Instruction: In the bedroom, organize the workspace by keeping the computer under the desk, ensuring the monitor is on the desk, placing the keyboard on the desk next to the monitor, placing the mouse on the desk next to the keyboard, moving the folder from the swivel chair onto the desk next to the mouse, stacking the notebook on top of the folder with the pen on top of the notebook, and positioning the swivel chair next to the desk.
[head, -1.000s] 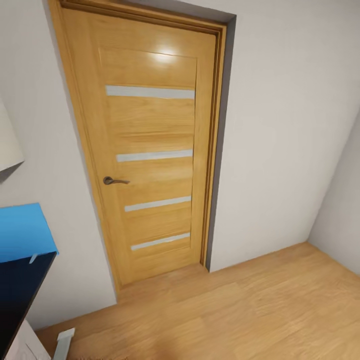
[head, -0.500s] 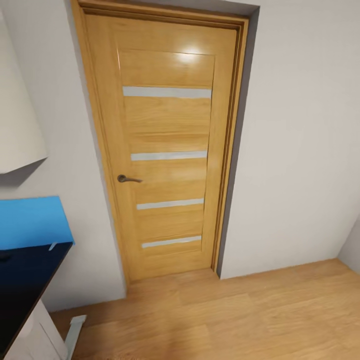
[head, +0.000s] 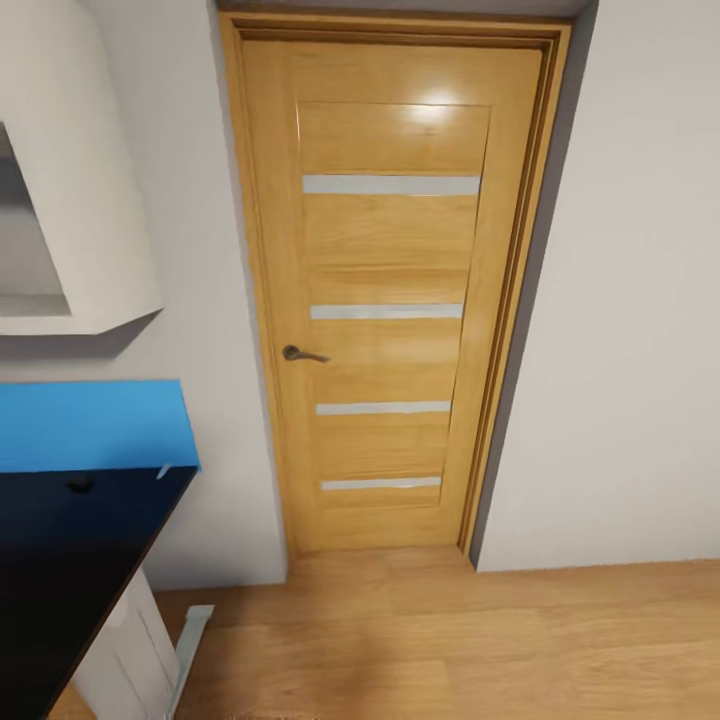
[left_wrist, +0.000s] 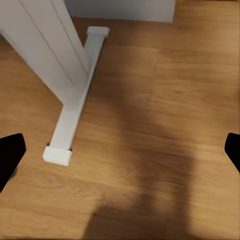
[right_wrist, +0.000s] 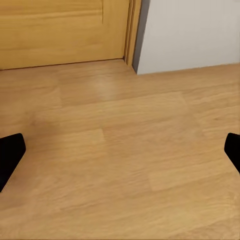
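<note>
A bright blue panel stood upright at the far end of a black surface (head: 70, 570) at the head view's lower left, its corner reaching the surface's edge near the wall; whether that surface was the desk could not be told. A small dark object (head: 80, 485) sat on the black top just in front of the blue panel. Below stood a white panel (head: 125, 650) on a white floor foot (left_wrist: 75, 100). Above hung a white wall cabinet (head: 90, 200). Beyond stood a closed wooden door (head: 390, 290) with 4 pale strips and a dark lever handle (head: 303, 354), above a wood floor (head: 450, 640). The left gripper (left_wrist: 120, 155) and right gripper (right_wrist: 120, 155) both hung spread wide over the floor, holding nothing.
</note>
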